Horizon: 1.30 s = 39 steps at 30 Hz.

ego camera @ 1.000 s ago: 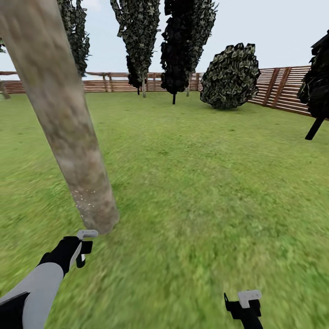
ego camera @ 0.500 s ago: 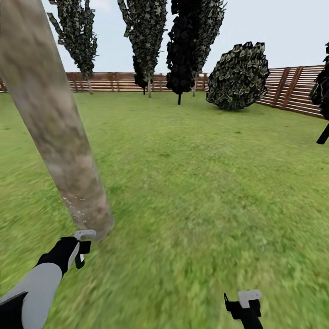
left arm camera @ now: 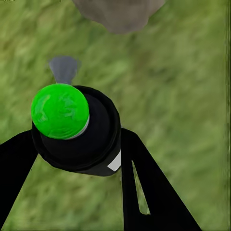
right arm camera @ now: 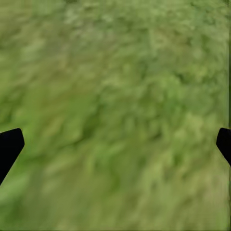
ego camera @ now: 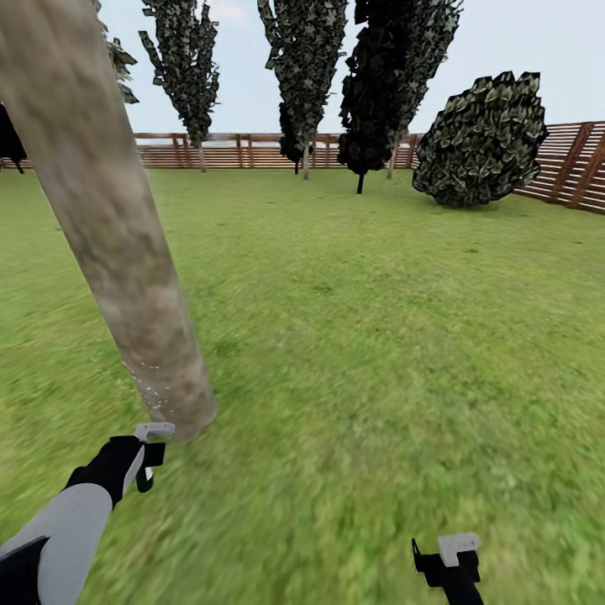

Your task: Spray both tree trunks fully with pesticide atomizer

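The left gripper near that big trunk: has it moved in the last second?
No, hardly. In the head view the left gripper sits just below the foot of the tree trunk, as before. The background fence slid rightward, so the camera turned instead.

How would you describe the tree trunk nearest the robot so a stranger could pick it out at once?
Start at the brown slatted fence ringing the lawn, then come forward across the grass to the robot's left side. There a thick, bare trunk of mottled grey-beige bark rises just beyond the left tool. Unlike the thin-stemmed dark trees by the fence, it has whitish specks near its base.
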Tool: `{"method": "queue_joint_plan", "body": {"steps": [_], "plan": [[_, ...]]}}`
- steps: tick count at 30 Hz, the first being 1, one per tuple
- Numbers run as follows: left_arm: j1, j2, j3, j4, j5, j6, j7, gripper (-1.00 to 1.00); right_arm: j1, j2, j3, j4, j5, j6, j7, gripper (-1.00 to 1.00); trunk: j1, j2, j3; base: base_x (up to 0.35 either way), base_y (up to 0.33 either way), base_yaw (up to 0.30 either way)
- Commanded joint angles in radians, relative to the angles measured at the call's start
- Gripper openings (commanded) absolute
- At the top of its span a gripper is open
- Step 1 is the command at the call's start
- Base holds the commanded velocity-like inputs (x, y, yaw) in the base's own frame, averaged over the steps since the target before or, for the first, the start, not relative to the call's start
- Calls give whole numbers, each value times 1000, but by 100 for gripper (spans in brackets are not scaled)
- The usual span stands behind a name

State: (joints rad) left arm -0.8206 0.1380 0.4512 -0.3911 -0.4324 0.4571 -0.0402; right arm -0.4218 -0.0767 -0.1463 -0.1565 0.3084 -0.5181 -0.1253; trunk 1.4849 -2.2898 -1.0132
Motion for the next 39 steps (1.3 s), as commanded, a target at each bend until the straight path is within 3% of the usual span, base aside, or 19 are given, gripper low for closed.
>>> {"method": "queue_joint_plan", "body": {"steps": [1,13,25,39], "plan": [[0,0,0,0,-1,0,-1,-100,0,0,0,0,0,0,0,100,0,0,0,150,-253,13],[0,1,2,-3,-2,-1,-1,-100,0,0,-1,0,0,0,0,100,0,0,0,88,-262,8],[0,4,4,-6,-1,0,0,-100,0,0,0,0,0,0,0,100,0,0,0,9,-272,256],[4,5,4,-9,0,0,0,-100,0,0,0,0,0,0,1,100,0,0,0,134,-265,222]]}}
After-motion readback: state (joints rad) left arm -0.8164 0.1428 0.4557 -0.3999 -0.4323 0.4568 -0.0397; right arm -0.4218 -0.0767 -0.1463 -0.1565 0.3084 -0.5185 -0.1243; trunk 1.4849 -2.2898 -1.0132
